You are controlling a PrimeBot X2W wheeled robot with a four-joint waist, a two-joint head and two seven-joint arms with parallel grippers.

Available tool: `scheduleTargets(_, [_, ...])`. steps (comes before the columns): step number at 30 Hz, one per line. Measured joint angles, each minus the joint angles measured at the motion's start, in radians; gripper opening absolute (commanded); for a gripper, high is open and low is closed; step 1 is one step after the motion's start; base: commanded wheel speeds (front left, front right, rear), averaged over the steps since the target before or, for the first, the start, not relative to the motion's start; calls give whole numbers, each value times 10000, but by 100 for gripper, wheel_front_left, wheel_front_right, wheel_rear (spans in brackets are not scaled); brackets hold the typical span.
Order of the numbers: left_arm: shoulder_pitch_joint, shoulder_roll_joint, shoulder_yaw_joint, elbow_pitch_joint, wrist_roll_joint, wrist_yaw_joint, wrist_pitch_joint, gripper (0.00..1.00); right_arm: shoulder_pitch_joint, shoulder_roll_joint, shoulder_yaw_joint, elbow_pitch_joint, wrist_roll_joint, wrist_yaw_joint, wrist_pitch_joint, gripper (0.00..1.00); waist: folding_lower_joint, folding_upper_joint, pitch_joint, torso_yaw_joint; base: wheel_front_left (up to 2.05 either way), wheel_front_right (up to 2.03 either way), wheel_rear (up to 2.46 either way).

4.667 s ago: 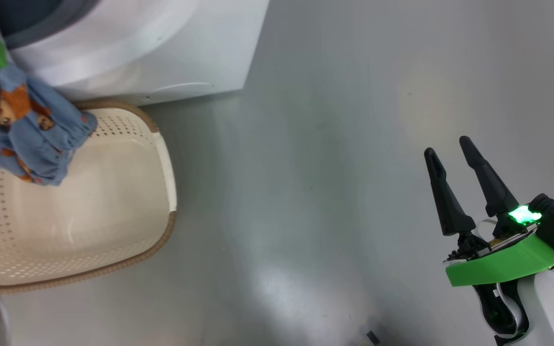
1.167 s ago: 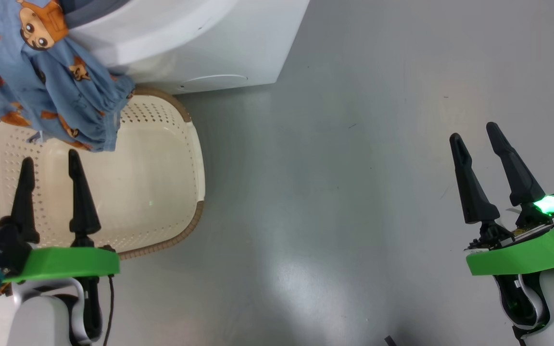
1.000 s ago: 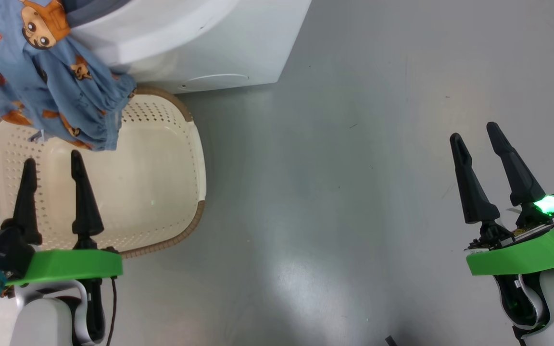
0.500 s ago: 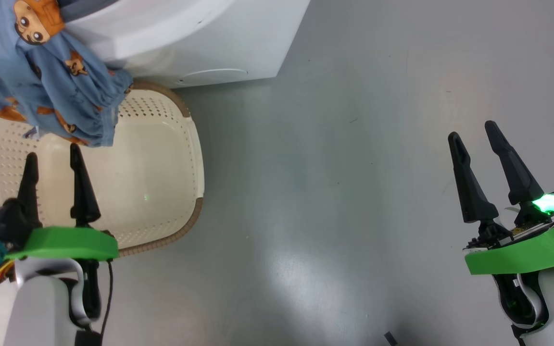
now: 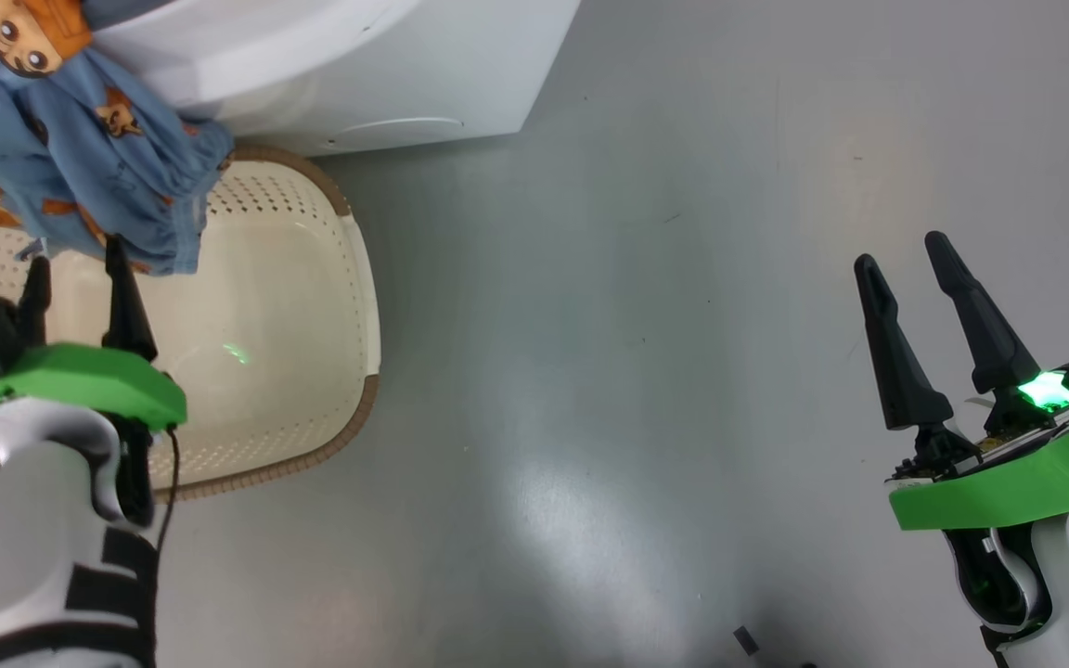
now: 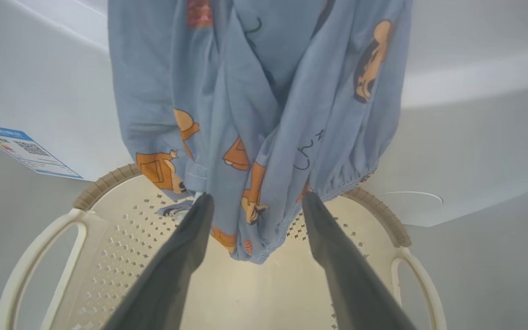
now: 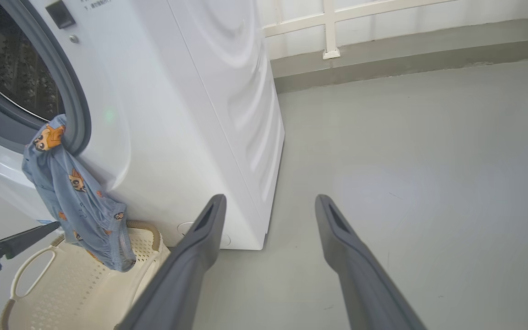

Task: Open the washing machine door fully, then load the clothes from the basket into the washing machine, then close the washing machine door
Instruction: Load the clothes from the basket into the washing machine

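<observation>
And there the clothes (image 6: 255, 114) were, a blue printed bundle draped out of the washer (image 7: 190, 114). The top end was caught on the grey gasket (image 7: 74, 91) at the lower edge of the mouth. The rest trailed down the washer's white front. The steel drum (image 7: 12, 68) showed dark behind the gasket, so the mouth of the washer stood open. The gathered hem of the clothes dangled over the basket (image 5: 363, 278), which sat on the floor (image 5: 637, 325) tight against the foot of the washer, its brown rim tucked under the white front panel.

The left claw (image 6: 257, 196) was right in front of the washer and above the basket, pointed at its front. It was spread wide and gripping nothing. In the left wrist view its two dark fingers (image 6: 190, 247) stood either side of the lowest fold of the clothes. Whether either tip brushed the fabric could not be told. A blue label (image 6: 25, 149) sat on the washer's front, off to one side of the hanging cloth.

The right claw (image 5: 902, 252) was well away from the washer, out past its side and over bare grey floor. It too was fully spread and carrying nothing. Its own camera looked past the washer's corner and side panel.
</observation>
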Motion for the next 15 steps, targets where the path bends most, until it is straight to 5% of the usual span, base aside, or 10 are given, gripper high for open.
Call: scheduleTargets(15, [-2220, 792, 134, 2876, 307, -709, 0, 100, -191, -8, 151, -6, 0, 0, 0, 100, 0, 0, 266, -303, 0, 0, 0])
